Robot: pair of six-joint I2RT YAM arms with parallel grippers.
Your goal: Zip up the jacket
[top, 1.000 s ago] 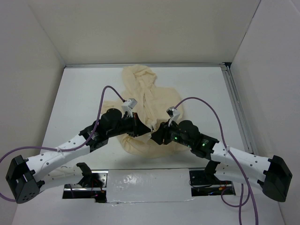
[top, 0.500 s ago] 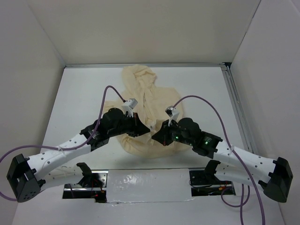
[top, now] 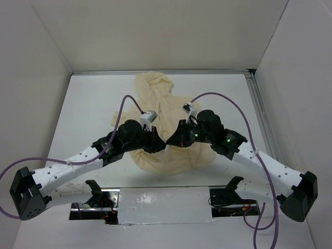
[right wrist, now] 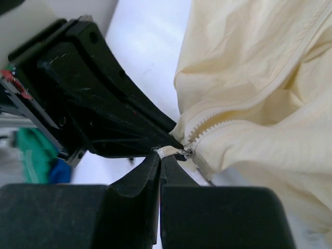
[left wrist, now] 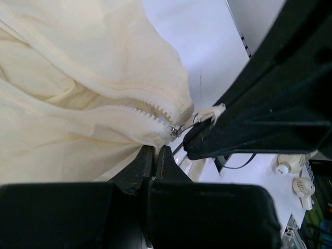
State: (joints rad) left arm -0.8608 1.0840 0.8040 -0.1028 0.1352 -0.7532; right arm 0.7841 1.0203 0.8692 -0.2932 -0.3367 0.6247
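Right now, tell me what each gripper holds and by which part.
The right gripper is shut on the zipper pull tab of the jacket. The left gripper pinches the jacket's fabric edge just below the zipper's start.

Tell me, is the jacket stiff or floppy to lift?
Probably floppy: the jacket lies wrinkled and folded. Likely light: thin cloth bunches where the left gripper pinches it. Tugging the zip pull in the right gripper may drag it along.
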